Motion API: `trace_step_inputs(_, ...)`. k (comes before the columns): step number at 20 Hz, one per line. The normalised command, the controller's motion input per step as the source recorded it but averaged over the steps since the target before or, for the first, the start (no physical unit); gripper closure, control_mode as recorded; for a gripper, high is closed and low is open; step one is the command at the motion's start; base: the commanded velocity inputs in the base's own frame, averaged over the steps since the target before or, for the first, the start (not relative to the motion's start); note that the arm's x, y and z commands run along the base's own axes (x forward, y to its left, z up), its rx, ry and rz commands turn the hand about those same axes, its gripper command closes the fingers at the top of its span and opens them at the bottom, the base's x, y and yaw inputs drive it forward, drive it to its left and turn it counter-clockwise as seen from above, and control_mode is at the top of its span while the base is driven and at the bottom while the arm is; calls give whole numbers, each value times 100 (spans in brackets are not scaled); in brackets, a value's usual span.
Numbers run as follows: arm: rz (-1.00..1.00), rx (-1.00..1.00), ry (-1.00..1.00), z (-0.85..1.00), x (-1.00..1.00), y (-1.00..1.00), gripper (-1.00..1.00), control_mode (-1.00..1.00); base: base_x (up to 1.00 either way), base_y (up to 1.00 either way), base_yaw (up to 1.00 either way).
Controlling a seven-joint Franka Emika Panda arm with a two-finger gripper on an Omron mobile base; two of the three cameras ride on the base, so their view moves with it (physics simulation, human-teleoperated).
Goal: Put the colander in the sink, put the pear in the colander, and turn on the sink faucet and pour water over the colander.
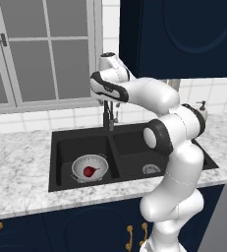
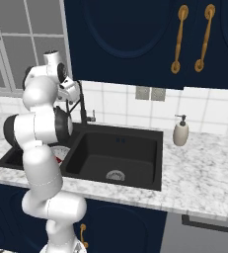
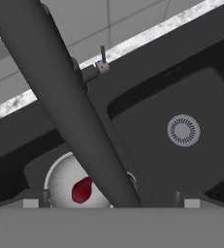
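Down in the left basin of the sink (image 1: 129,135) sits the colander (image 1: 90,167), upright, with the pear (image 1: 89,171) lying inside it near the middle. Left base view gives the clearest look at this: white bowl, dark red fruit, both basins open to the camera, right drain (image 1: 151,169) bare.

Right base view: the arm's own links cover most of the left basin; just a sliver of the colander (image 2: 62,152) with a red trace shows past the forearm. This view adds a white soap dispenser (image 2: 180,131) standing on the countertop (image 2: 204,168) right of the sink, well apart from the faucet, plus two wall outlets (image 2: 150,93) on the tile.

Hand view: the sink faucet (image 3: 74,104) crosses the picture as a thick dark diagonal bar, very close to the lens, with its small lever (image 3: 102,60) behind it. Colander (image 3: 62,183) and pear (image 3: 81,190) appear below it, partly cut by the neck.

Arm pose: elbow bent high, forearm reaching back and left, hand up at the top of the faucet neck (image 1: 108,110). Gripper (image 1: 105,96) fingers visible in the hand view, wide apart. No water stream seen.
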Motion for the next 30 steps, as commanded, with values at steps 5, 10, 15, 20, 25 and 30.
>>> trace_step_inputs(5, 0, 0, 0, 0, 22, 12, -100, -100, 0, 0, 0)
trace_step_inputs(10, 0, 0, 3, 0, 28, 22, -100, -100, 0, 0, 0)
trace_step_inputs(15, 0, 0, 13, 2, 27, 28, -100, -100, 0, 0, 0)
trace_step_inputs(20, 0, 0, 13, 1, 31, 25, -100, -100, 0, 0, 0)
trace_step_inputs(25, 0, 0, 5, 0, 26, 21, -100, -100, 0, 0, 0)
trace_step_inputs(30, 0, 0, 2, -2, 16, 7, -100, -100, 0, 0, 0)
